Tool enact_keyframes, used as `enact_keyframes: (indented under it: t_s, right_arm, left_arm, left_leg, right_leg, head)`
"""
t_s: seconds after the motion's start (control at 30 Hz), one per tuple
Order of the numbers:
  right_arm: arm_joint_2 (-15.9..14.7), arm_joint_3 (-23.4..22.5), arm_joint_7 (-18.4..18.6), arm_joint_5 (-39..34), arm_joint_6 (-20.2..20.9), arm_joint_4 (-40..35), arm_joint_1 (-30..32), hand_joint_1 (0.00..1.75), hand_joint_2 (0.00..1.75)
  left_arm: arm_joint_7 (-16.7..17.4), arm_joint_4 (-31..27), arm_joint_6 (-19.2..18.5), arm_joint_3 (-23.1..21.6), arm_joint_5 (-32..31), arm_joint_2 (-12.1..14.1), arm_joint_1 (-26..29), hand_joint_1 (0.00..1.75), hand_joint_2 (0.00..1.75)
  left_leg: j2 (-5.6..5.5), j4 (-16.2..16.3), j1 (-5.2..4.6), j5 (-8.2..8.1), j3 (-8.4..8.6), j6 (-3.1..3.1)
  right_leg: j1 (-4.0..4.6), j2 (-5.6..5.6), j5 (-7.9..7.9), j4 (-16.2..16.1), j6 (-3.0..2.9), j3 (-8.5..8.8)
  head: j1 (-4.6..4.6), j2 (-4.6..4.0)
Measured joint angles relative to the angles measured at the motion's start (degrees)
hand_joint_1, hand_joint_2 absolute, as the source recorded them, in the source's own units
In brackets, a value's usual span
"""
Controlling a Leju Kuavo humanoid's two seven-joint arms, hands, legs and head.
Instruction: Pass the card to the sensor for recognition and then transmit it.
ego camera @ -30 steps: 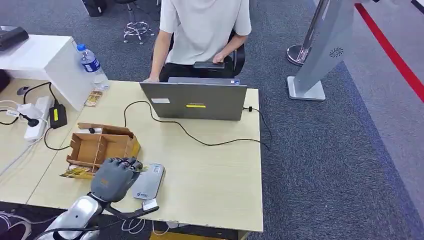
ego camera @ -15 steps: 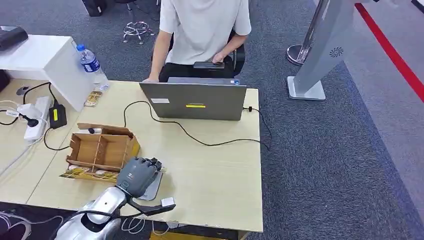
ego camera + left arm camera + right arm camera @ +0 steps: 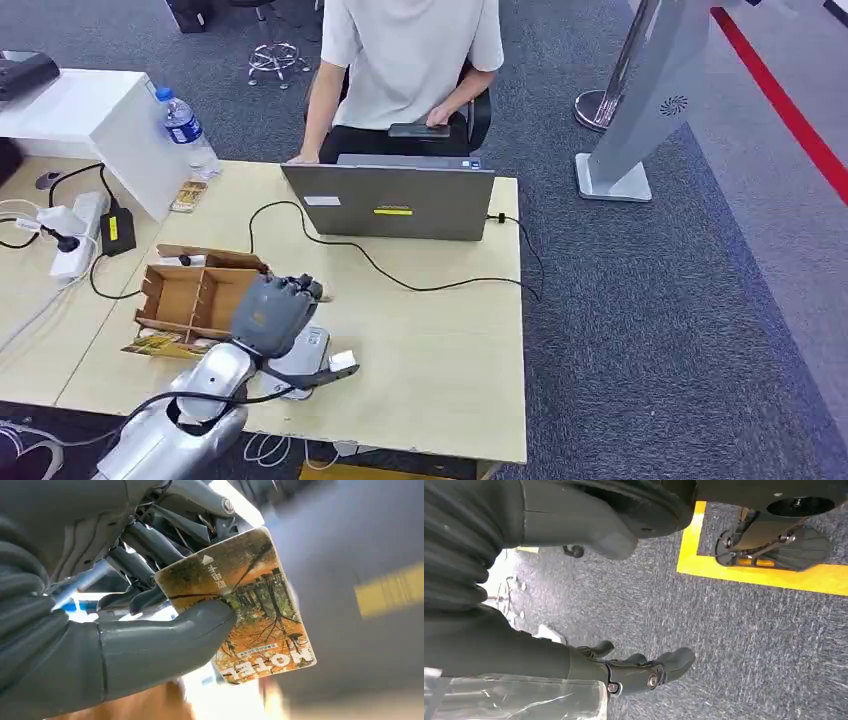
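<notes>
Head view: the left hand [image 3: 272,312] is hovering above the wooden table [image 3: 430,340], over the far end of the grey sensor [image 3: 305,352] and just beside the open cardboard box [image 3: 200,298]. A small corner of the card is showing past the fingers, too small to describe here. Compared with half a second ago, the left hand is sitting further from the table's near edge and closer to the box, and more of the sensor is showing beneath it. One second ago the hand was lower and further left, at the near corner of the box. The laptop [image 3: 390,202], its black cable [image 3: 400,278], the water bottle [image 3: 186,132] and the seated person [image 3: 405,65] are remaining where they were.

Left wrist view: the card [image 3: 240,607] is showing a printed autumn landscape in orange and brown, with a white arrow mark, small white characters and the word "HOTEL" near one edge. The left hand is pinching it: the thick grey thumb [image 3: 170,640] is pressing on the printed face, while the darker fingers [image 3: 145,570] are backing the opposite side. Most of the card is projecting free beyond the fingertips.

Right wrist view: the right hand [image 3: 644,672] is hanging above grey carpet [image 3: 734,630], its dark fingers lying loosely curled, slightly apart, holding nothing.
</notes>
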Motion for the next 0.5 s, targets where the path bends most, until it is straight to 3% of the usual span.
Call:
enact_keyframes:
  t_s: [0.07, 0.13, 0.3, 0.5]
  right_arm:
    - [0.00, 0.00, 0.24, 1.35, 0.48, 0.00, -0.16, 0.00, 1.75]
    - [0.00, 0.15, 0.87, 2.75, 1.05, 0.00, -0.52, 0.00, 1.75]
    - [0.00, 0.92, 1.94, 4.63, 2.01, 0.00, -1.84, 0.00, 1.75]
    - [0.00, 1.27, 1.99, 5.40, 2.25, 0.00, -2.26, 0.00, 1.75]
  left_arm:
    - [0.06, -0.87, 4.51, 1.00, -1.31, -0.37, -3.67, 1.75, 1.75]
    - [-0.48, -0.56, 6.68, 2.89, -1.40, -0.63, -8.80, 1.75, 1.75]
    - [-3.08, 7.13, 7.10, 8.66, -1.49, -1.07, -23.66, 1.75, 1.75]
    - [-2.82, 12.81, 8.08, 10.62, -2.36, -1.86, -29.06, 1.75, 1.75]
  left_leg:
    - [-0.01, 0.00, 0.00, 0.02, 0.00, -0.01]
    - [-0.01, 0.02, 0.03, 0.09, -0.04, -0.04]
    - [0.01, 0.02, 0.06, 0.31, -0.09, -0.12]
    - [0.01, 0.02, 0.06, 0.33, -0.10, -0.15]
  right_leg:
    - [0.01, 0.00, 0.03, 0.01, -0.02, -0.01]
    - [0.04, 0.00, 0.12, 0.01, -0.02, -0.04]
    - [0.08, 0.03, 0.31, 0.05, -0.07, -0.12]
    - [0.07, 0.05, 0.32, 0.07, -0.08, -0.14]
  head:
    - [0.00, 0.00]
    - [-0.02, 0.00]
    - [-0.02, 0.00]
    - [-0.04, 0.00]
